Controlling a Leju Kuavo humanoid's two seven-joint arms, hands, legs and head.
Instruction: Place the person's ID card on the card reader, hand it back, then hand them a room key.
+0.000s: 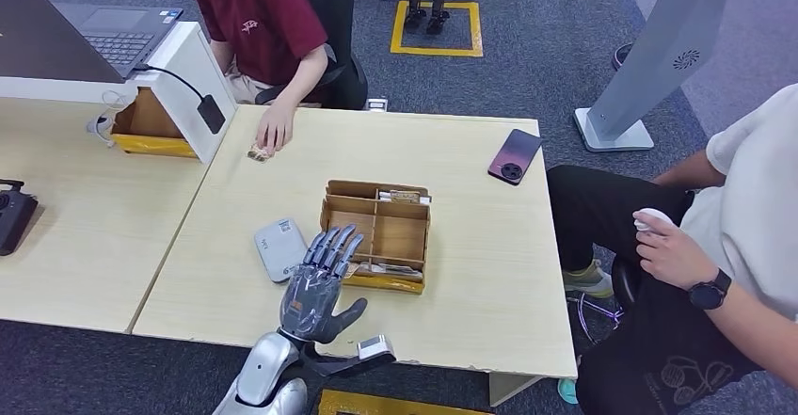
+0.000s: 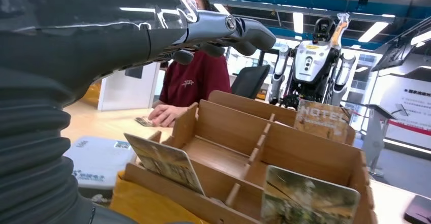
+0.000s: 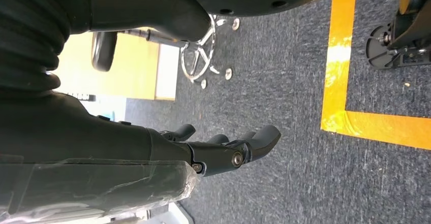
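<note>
Light wood table (image 1: 470, 283) had a wooden divider box (image 1: 376, 234), white card reader (image 1: 279, 248), and a maroon phone (image 1: 514, 156) on it.

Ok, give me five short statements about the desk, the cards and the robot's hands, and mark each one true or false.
1. The left hand holds a card. False: it hovers open over the near edge of the wooden card box, holding nothing.
2. The person in the red shirt rests a hand on a small card on the table. True.
3. The white card reader lies to the left of the box. True.
4. The dark red phone lies inside the box. False: it lies on the table near the far right edge.
5. The right hand rests on the table. False: it hangs above the carpet, empty.
</note>
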